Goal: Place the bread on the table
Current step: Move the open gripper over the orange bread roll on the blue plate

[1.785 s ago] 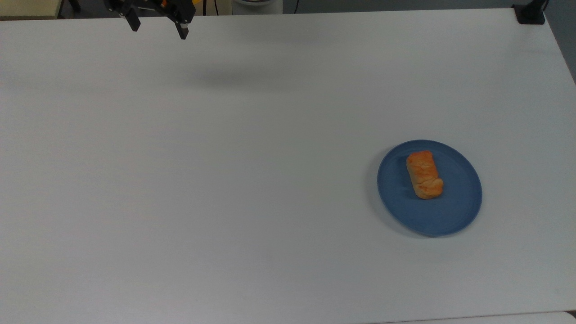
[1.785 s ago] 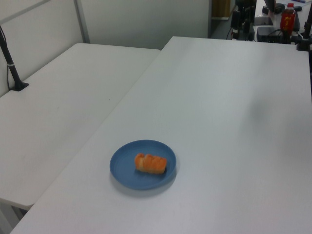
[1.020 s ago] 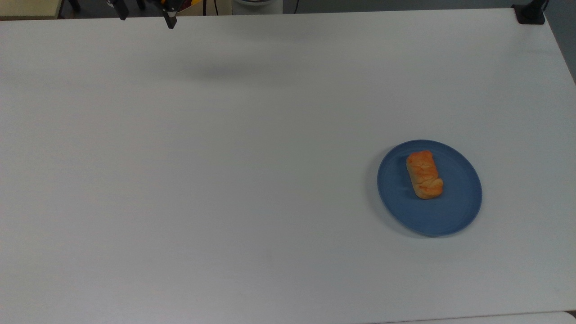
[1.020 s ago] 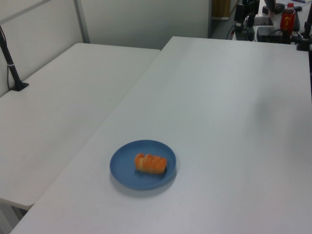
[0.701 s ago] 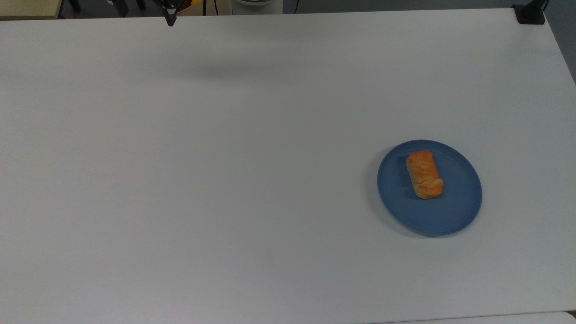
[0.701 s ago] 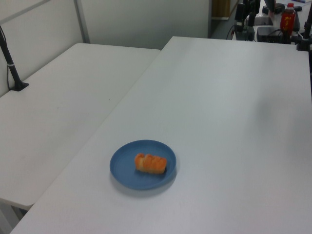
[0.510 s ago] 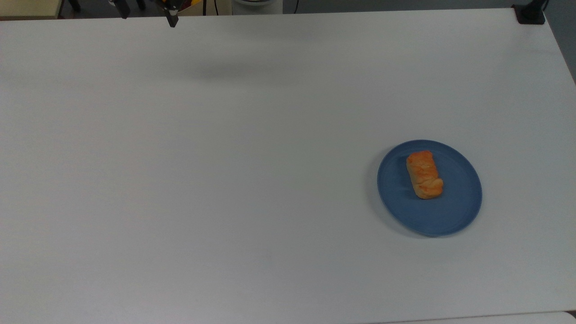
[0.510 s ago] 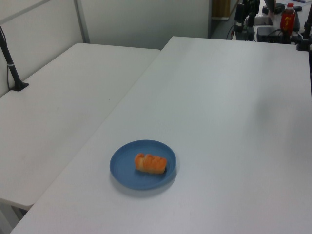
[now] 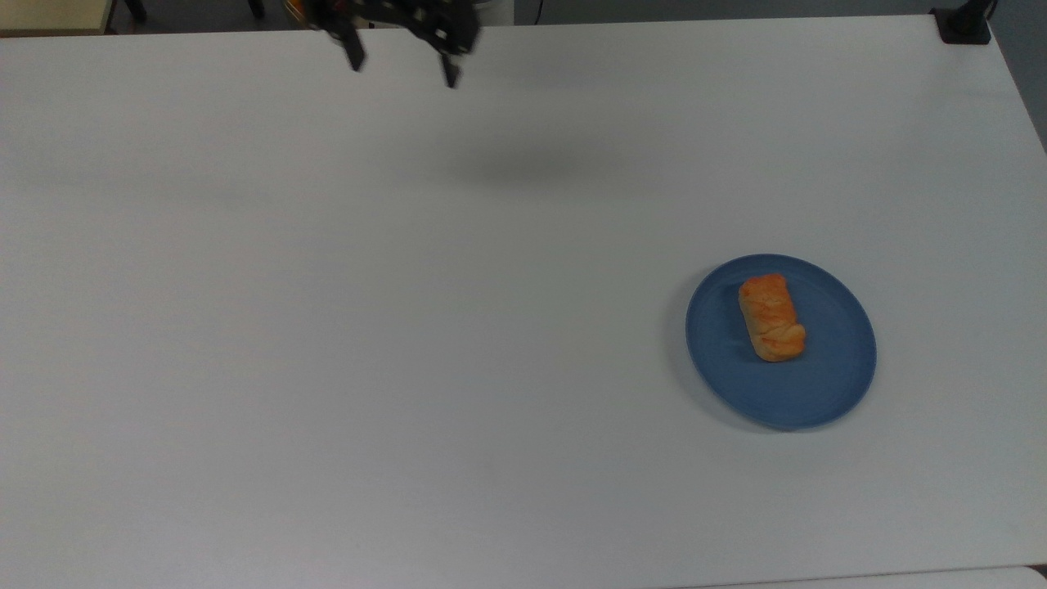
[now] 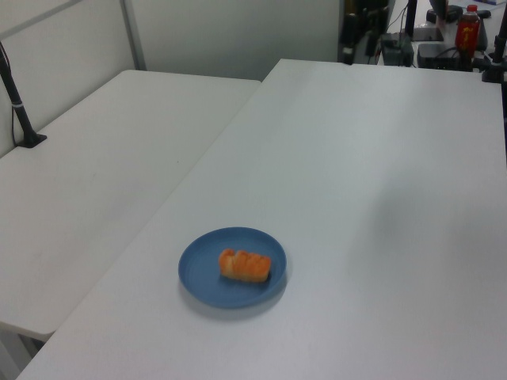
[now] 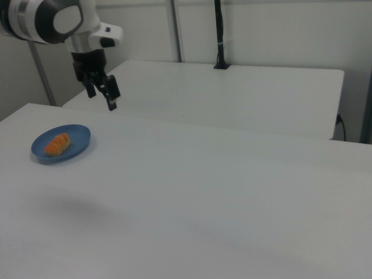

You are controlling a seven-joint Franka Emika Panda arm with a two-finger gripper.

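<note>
Claw (image 9: pixel 401 72) is seen spread open and empty, held high over the worktop (image 9: pixel 327 327) at the top view's far edge, well apart from the bread (image 9: pixel 770 318), which lies lengthwise on the blue plate (image 9: pixel 826 393) awaiting pickup.

The arm's last links are glossy white, rounded shells, with a grey round cap on the side of the joint and a band of black and silver rings further back. Below the white wrist sits the black, boxy end effector (image 11: pixel 102 96), matte and angular. Two slim black fingers (image 11: pixel 111 100) stick out from it with a clear gap between them. In the top view the end effector (image 9: pixel 401 69) looks dark, with a speck of orange just behind it.
</note>
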